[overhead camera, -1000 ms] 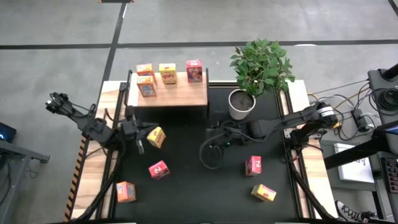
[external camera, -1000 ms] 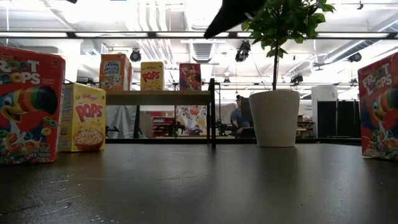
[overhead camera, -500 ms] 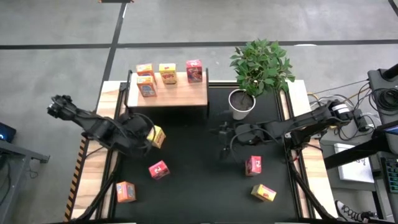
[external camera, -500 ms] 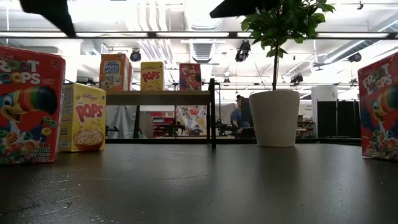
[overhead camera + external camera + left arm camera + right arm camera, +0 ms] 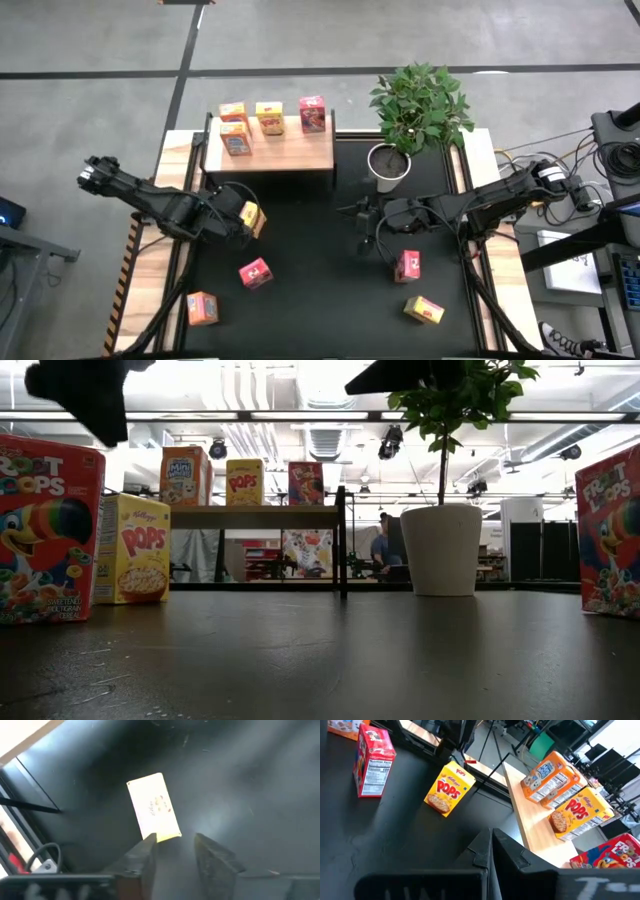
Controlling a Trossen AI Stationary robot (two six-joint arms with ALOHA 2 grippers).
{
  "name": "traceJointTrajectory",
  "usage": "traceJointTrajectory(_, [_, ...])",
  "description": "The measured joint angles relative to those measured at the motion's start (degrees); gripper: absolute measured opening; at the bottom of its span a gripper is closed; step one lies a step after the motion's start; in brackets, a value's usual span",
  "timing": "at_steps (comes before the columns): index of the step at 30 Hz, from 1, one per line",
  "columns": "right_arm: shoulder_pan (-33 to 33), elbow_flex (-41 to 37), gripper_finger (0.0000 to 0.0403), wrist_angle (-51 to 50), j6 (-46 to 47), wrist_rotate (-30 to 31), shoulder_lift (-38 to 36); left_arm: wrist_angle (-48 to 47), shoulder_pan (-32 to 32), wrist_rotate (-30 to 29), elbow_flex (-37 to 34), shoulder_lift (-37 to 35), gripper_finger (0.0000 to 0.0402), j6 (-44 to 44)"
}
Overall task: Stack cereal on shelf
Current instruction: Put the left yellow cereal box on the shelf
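Note:
The shelf (image 5: 285,150), a light board on a black frame, carries two orange boxes (image 5: 235,127), one yellow (image 5: 269,118) and one red (image 5: 312,114). On the black mat stand a yellow box (image 5: 252,219), a red box (image 5: 255,272), an orange box (image 5: 203,308), another red box (image 5: 408,265) and another yellow box (image 5: 424,310). My left gripper (image 5: 238,215) hangs open just above and left of the yellow box (image 5: 152,807); whether a finger (image 5: 146,851) touches its edge cannot be told. My right gripper (image 5: 491,845) is shut, above the mat's middle (image 5: 362,218).
A potted plant (image 5: 390,165) stands right of the shelf, close to my right arm. In the low view a large red box (image 5: 45,530) and a yellow one (image 5: 135,550) fill the left, another red box (image 5: 610,530) the right. Bare mat lies between them.
My left gripper has moved right toward the yellow box and come down; it now shows in the low view's upper left. My right gripper has drawn back toward the table's right and far side. No box has moved.

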Motion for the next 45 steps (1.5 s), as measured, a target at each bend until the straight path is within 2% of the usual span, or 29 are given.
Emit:
traceJointTrajectory(6, [-0.17, -0.52, 0.0009, 0.03, -1.28, 0.01, -0.01, 5.93, 2.73, 0.78, -7.24, -0.59, 0.0209, -3.19])
traceJointTrajectory(9, [-0.24, -0.52, 0.0009, 0.04, -1.33, 0.02, -0.02, 8.59, 4.42, 0.59, -9.91, -0.69, 0.0233, -3.91])
traceJointTrajectory(13, [-0.24, -0.54, 0.0009, 0.01, -1.31, 0.02, -0.02, 11.11, 6.3, -0.16, -12.07, -0.69, 0.0244, -3.39])
traceJointTrajectory(32, [-0.24, -0.54, 0.0009, -0.08, -0.59, 0.02, -0.02, 16.74, 6.89, -0.68, -16.15, 1.96, 0.0223, -1.96])
traceJointTrajectory(41, [-0.24, -0.54, 0.0009, -0.13, -0.57, 0.02, -0.02, 16.95, 6.89, 0.84, -16.22, 3.63, 0.0171, -0.33])
traceJointTrajectory(45, [-0.24, -0.54, 0.0009, -0.27, -0.06, 0.02, -0.02, 16.01, 6.89, 1.31, -13.57, 3.33, 0.0149, 4.95])
